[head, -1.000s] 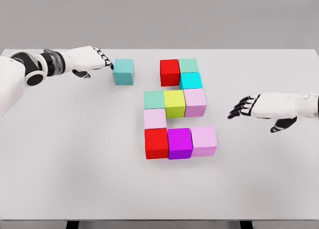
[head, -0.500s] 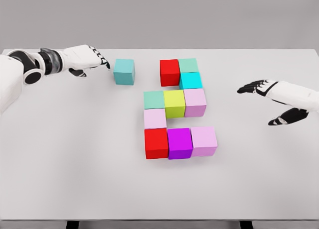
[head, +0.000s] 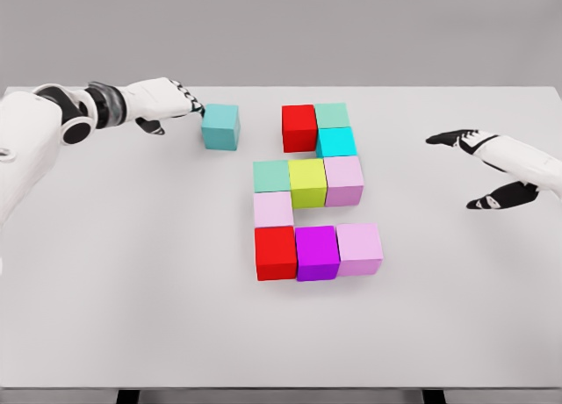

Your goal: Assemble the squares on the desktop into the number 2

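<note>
From the head view, a white table (head: 132,290) carries a cluster of coloured cubes and one stray. The stray teal cube (head: 219,126) sits apart at the upper left, well clear of the red cube (head: 299,127) that heads the top row. Beside that red cube stands a pale green cube (head: 332,115), with a cyan cube (head: 336,141) just in front of it. The middle row runs green cube (head: 271,176), yellow-green cube (head: 307,182), pink cube (head: 343,179), all touching. A pale pink cube (head: 273,209) links down the left side to the bottom row: second red cube (head: 276,252), purple cube (head: 317,252), light pink cube (head: 359,248).

The left robot hand (head: 162,101) reaches in along the far edge, its dark fingertips (head: 194,108) at the teal cube's left face, touching or just beside it; the fingers are extended, gripping nothing. The right robot hand (head: 492,162) hovers at the right, well away from the cubes, fingers spread and holding nothing
</note>
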Robot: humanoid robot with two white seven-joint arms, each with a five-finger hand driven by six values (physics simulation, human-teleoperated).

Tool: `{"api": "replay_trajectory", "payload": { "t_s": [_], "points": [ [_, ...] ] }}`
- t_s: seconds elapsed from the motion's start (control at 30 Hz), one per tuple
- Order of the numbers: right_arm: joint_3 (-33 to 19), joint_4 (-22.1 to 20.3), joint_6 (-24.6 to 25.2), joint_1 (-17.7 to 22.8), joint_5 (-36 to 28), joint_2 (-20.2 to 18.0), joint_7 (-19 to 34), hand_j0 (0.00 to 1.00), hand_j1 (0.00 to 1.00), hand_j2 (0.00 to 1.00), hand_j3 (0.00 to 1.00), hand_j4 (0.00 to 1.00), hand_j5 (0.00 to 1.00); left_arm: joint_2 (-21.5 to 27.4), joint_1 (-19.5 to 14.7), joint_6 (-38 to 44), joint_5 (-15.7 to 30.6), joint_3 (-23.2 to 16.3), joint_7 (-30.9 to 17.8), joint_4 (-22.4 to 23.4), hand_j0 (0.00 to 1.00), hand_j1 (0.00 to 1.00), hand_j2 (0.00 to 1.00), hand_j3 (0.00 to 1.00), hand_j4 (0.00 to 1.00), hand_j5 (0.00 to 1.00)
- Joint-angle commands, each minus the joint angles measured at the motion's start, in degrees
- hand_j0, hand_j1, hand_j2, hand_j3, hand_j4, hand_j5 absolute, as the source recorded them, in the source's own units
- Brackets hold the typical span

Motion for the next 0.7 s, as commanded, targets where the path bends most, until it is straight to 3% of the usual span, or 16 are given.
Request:
{"api": "replay_trajectory", "payload": {
  "t_s": [0.0,0.47,0.67],
  "points": [
    [-0.34,0.79,0.11,0.00,-0.42,0.02,-0.02,1.00,1.00,1.00,1.00,1.00,1.00,-0.37,0.00,0.04,0.13,0.13,0.04,0.03,0.83,0.83,0.83,0.83,0.83,0.83],
    [-0.34,1.14,0.11,0.18,-0.42,0.02,-0.02,1.00,1.00,1.00,1.00,1.00,1.00,-0.20,0.70,0.04,0.66,0.22,0.04,-1.81,0.84,0.84,0.84,0.84,0.84,0.84],
    [-0.34,1.14,0.11,0.26,-0.42,0.11,-0.02,1.00,1.00,1.00,1.00,1.00,1.00,3.66,1.05,0.04,1.27,0.57,0.04,-2.25,0.84,0.84,0.84,0.84,0.84,0.84]
  ]
}}
